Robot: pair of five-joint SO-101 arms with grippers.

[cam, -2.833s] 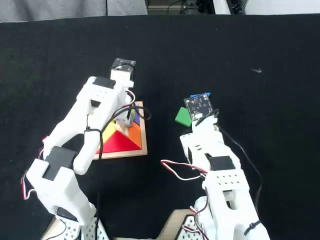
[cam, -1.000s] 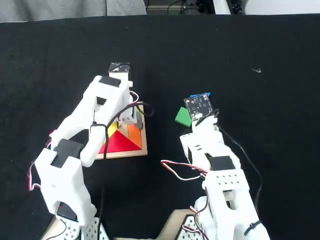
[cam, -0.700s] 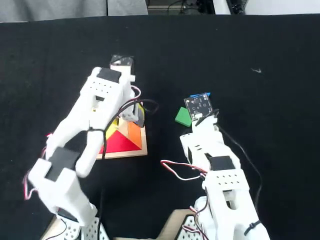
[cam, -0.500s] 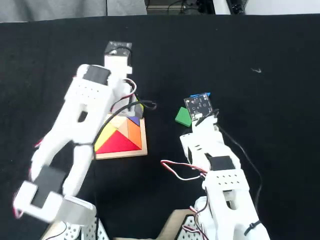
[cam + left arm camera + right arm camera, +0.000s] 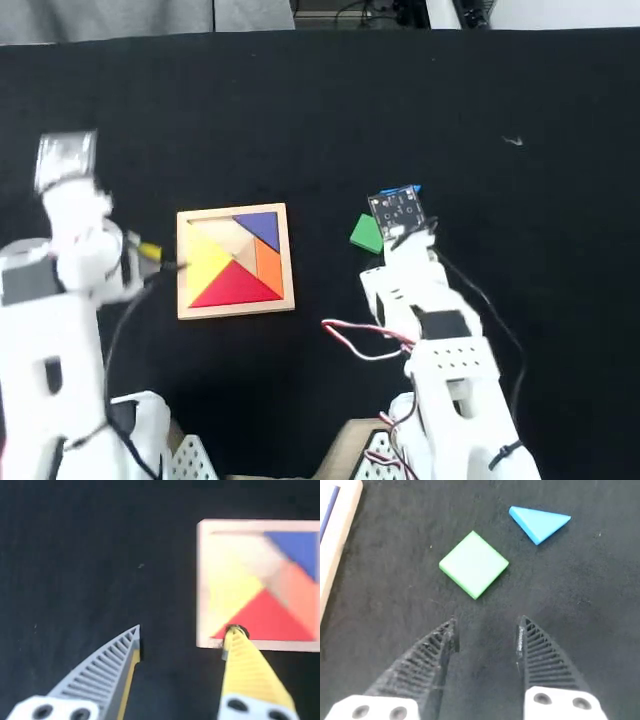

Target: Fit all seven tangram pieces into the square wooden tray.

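L side: left arm (image 5: 60,270) stands at the table's (image 5: 500,100) left edge. The left tool (image 5: 186,629) is apart w/ nothing between its fingers. It hangs over bare black table just off the tray's (image 5: 235,208) left side, and in the wrist view the yellow fingertip (image 5: 235,631) overlaps the tray's near corner.

Tray: square, light wood w/ a raised rim, flat on the table left of centre. Inside:
- yellow tri (image 5: 205,262) on the left
- red tri (image 5: 238,286) along the near edge
- orange pc (image 5: 268,262) on the right
- dark-blue tri (image 5: 262,225) in the far-right corner
- pale patch (image 5: 225,232) at far left (pc or bare wood, can't tell)

Right of the tray, apart from it: green square (image 5: 366,234), flat on the table and turned like a diamond. Just beyond it is a light-blue tri (image 5: 540,521), near the square but not touching; in the high view it's mostly hidden by the right arm (image 5: 440,330).

Right tool (image 5: 486,626): fingers apart, empty, over the table just short of the green square.
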